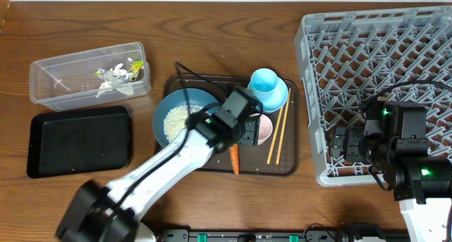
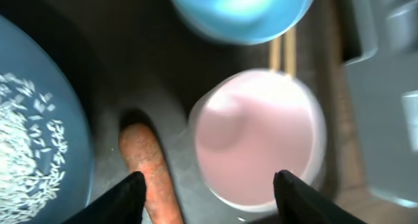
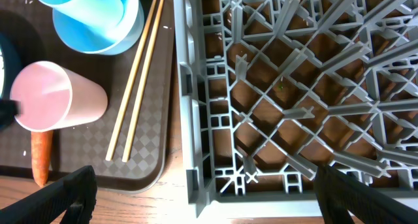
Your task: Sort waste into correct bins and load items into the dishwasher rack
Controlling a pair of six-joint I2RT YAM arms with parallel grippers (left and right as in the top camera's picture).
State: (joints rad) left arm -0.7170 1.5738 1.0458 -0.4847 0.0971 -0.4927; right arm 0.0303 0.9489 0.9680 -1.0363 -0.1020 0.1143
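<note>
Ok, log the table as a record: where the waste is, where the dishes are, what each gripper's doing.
wrapper scraps: in clear tub
rice: in blue bowl on brown tray
carrot: on brown tray, beside pink cup
light-blue cup: on saucer, brown tray
chopsticks: side by side on brown tray
black tray: no waste seen
rack: no dishes seen inside
left gripper: open, above carrot and pink cup
right gripper: open, over rack edge

2 cups, 2 chopsticks, 1 carrot

On your serving tray, bowl left, chopsticks right; rack lies right of it, tub and shallow tray left.
</note>
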